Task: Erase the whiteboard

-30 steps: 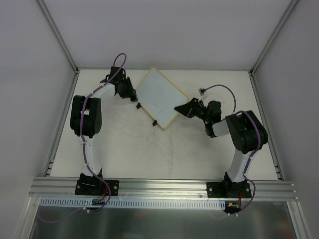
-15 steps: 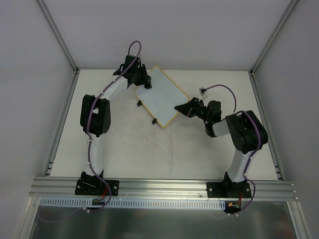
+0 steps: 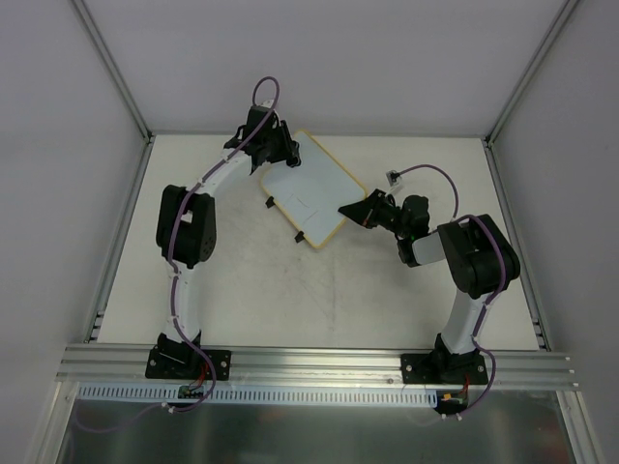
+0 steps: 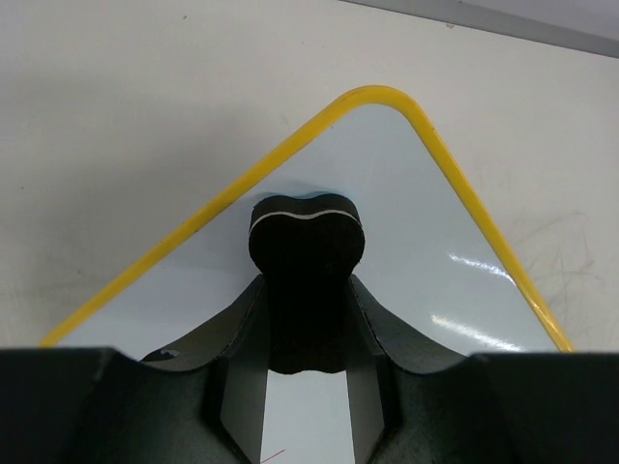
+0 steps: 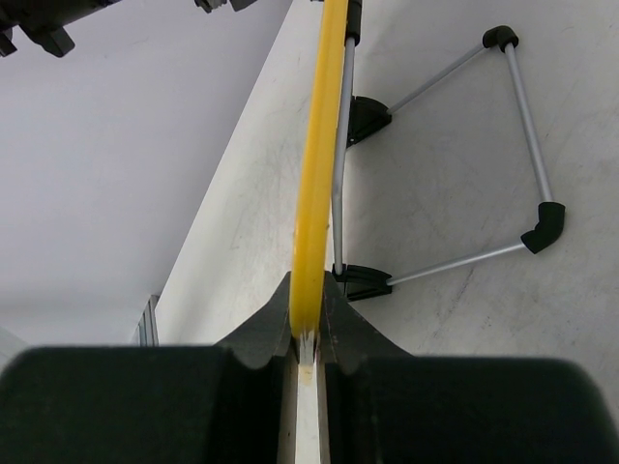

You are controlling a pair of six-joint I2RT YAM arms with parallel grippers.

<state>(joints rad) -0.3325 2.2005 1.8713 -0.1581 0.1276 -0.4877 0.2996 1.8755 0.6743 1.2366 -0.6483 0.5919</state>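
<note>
Whiteboard (image 3: 314,193) stands propped up on the worktop (image 3: 290,290), centre-rear, turned diagonally, one corner towards the back wall. Yellow rim; two black clips (image 3: 285,220) on its near-left edge.

Left gripper (image 3: 280,155): over the far-left part of the board, jaws narrow, clamped on a black eraser (image 4: 307,237). In the left wrist view the eraser's tip sits on the white surface just inside the rounded yellow corner (image 4: 387,97). Cannot tell how hard it presses.

Right gripper (image 3: 350,210): at the board's right corner, jaws nearly closed, pinching the rim (image 5: 319,164) edge-on. Right wrist view also shows thin grey wire legs (image 5: 537,164) running from the clips.
</note>
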